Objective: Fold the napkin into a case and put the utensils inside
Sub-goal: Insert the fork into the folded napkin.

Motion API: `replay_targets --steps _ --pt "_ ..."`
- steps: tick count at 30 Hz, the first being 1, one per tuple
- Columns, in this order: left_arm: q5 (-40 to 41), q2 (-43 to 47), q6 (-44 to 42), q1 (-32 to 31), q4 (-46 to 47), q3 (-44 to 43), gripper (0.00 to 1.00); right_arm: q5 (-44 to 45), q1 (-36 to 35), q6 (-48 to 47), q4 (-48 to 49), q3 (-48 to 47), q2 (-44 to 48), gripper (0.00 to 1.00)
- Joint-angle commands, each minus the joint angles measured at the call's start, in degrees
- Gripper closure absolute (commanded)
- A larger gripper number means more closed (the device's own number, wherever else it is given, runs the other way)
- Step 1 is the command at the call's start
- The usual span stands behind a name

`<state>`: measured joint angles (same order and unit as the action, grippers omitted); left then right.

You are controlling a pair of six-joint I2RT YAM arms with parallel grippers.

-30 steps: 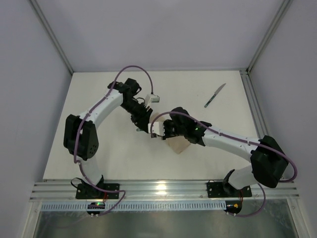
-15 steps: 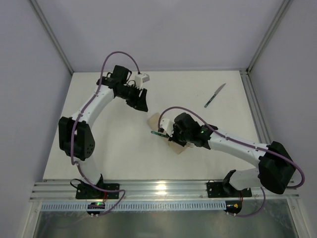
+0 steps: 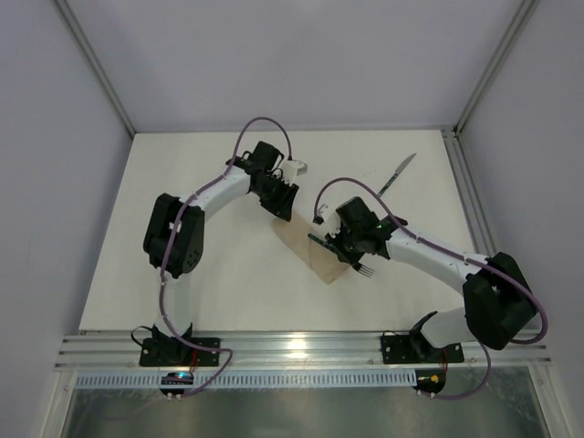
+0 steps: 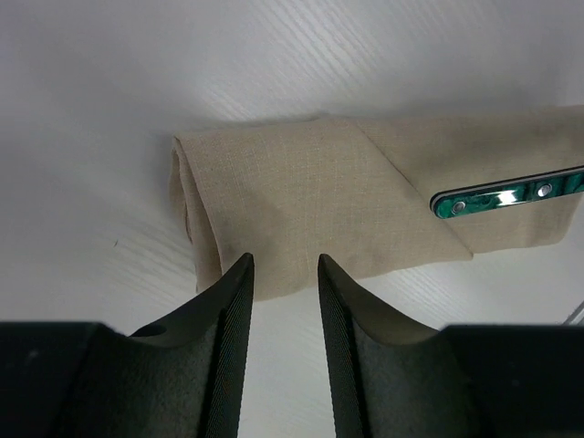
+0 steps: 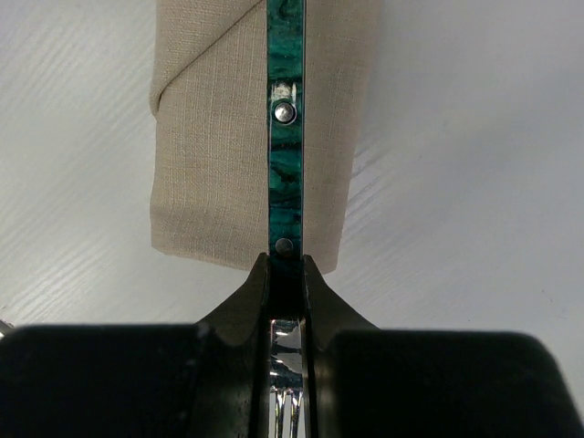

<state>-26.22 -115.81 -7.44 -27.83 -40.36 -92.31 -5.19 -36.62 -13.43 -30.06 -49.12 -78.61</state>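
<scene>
The beige napkin is folded into a narrow oblong case (image 3: 298, 240) lying diagonally at mid-table; it also shows in the left wrist view (image 4: 301, 196) and the right wrist view (image 5: 214, 137). My right gripper (image 3: 338, 251) (image 5: 286, 266) is shut on the fork's neck. The fork's teal handle (image 5: 285, 137) lies over the case along its length, and its tines (image 3: 365, 271) stick out past the case's near end. The handle's end shows in the left wrist view (image 4: 506, 193). My left gripper (image 3: 284, 208) (image 4: 285, 274) is open and empty, just above the case's far end. The knife (image 3: 396, 175) lies apart at the far right.
A metal rail (image 3: 461, 196) runs along the table's right edge, close to the knife. The right arm's forearm (image 3: 429, 260) stretches from the case toward the near right. The left arm (image 3: 214, 192) arches over the table's left middle.
My left gripper has swung from the far left back to the case's far end. My right gripper has carried the fork to the right, along the case toward its near end.
</scene>
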Motion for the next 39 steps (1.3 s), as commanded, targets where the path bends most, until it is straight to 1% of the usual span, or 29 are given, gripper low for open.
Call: replay_targets --steps 1,4,9,11,13,17,18,21,31,39 --pt "2.9 -0.8 0.5 -0.2 3.8 0.3 0.65 1.0 0.9 1.9 -0.1 -2.6 -2.9 0.96" --pt "4.2 -2.2 0.2 -0.6 4.1 0.6 0.69 2.1 1.8 2.6 -1.5 -2.8 -4.8 0.96" --pt "5.4 -3.4 -0.7 -1.7 4.1 1.1 0.69 2.1 2.5 3.0 -1.1 -2.3 -5.0 0.96" --pt "5.6 -3.6 -1.1 -1.7 3.9 1.3 0.74 1.9 2.4 3.0 -1.1 -2.4 -5.4 0.96" --pt "5.6 -3.5 -1.3 -1.7 4.0 1.7 0.75 1.6 2.5 2.4 -0.4 -2.6 -5.9 0.96" --pt "5.6 -3.2 -1.5 -1.7 4.1 1.9 0.77 0.3 2.5 1.8 -0.3 -4.7 -9.8 0.96" --pt "5.7 -3.2 -1.6 -1.7 4.0 2.0 0.79 0.1 2.4 1.8 -0.4 -5.4 -10.2 0.96" --pt "5.3 -2.9 -1.7 -1.7 4.1 2.3 0.81 0.0 2.2 1.6 -0.2 -6.4 -10.8 0.96" --pt "4.2 -2.6 -1.9 -1.7 4.8 2.8 0.82 -1.7 0.2 1.6 -0.6 -12.0 -16.1 0.96" --pt "3.9 -2.1 -2.1 -1.7 4.7 3.0 0.83 -2.1 0.1 5.3 -0.3 -16.3 -19.8 0.96"
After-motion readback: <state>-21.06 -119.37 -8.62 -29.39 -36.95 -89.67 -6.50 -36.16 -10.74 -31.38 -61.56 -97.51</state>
